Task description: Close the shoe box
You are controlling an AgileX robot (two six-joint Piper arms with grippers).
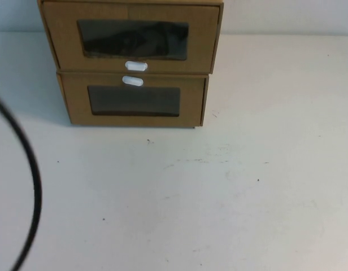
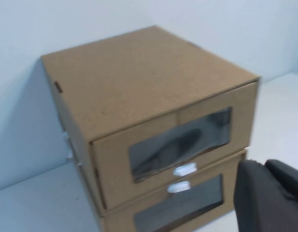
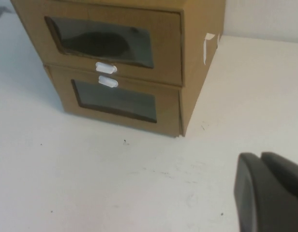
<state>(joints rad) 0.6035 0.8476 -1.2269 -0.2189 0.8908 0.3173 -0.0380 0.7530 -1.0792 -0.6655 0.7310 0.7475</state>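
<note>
I see left gripper (image 2: pixel 266 194) and right gripper (image 3: pixel 266 189) short of the shoe box (image 1: pixel 66 39) (open or closed, I cannot tell), and fear 1 off-centre push skews it on the lower box (image 1: pixel 134 121).

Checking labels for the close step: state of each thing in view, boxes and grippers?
Upper brown cardboard shoe box with white tab below its window: drawer front about flush, looks closed; dark shape behind window.
Lower twin cardboard box with tab above its window: closed, bearing the upper one.
Left gripper: near the boxes, touching nothing.
Right gripper: above the white table, away from the boxes.
</note>
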